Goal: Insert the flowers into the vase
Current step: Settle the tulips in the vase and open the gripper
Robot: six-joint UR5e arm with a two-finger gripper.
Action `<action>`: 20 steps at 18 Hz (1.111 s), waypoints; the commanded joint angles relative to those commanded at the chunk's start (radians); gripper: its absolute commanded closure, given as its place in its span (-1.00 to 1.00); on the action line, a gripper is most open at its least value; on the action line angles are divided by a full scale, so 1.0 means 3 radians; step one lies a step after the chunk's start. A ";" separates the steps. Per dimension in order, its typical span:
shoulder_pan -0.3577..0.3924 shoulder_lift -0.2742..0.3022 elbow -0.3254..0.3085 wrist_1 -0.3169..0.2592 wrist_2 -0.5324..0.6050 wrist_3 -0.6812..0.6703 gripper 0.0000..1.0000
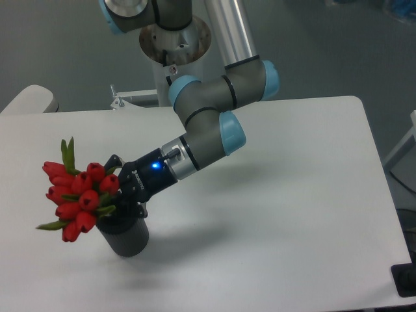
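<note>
The arm reached down and leftward from its base, wrist angled low over the table. The gripper was clamped on the flowers' stems, the bunch tilted left above the vase.

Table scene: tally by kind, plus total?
Flower bunches: 1, the flowers, red buds with green leaves, held by the gripper
Vases: 1, the vase, dark grey
Tables: 1, the white table
Robot arms: 1, grey with blue joints
Total: 4
</note>
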 joint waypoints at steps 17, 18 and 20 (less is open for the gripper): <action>0.0153 0.0087 -0.0107 -0.0005 0.0092 -0.0010 -1.00; 0.0164 0.0092 -0.0123 0.0000 0.0122 0.0000 -1.00; 0.0194 0.0128 -0.0123 0.0000 0.0153 0.0000 -1.00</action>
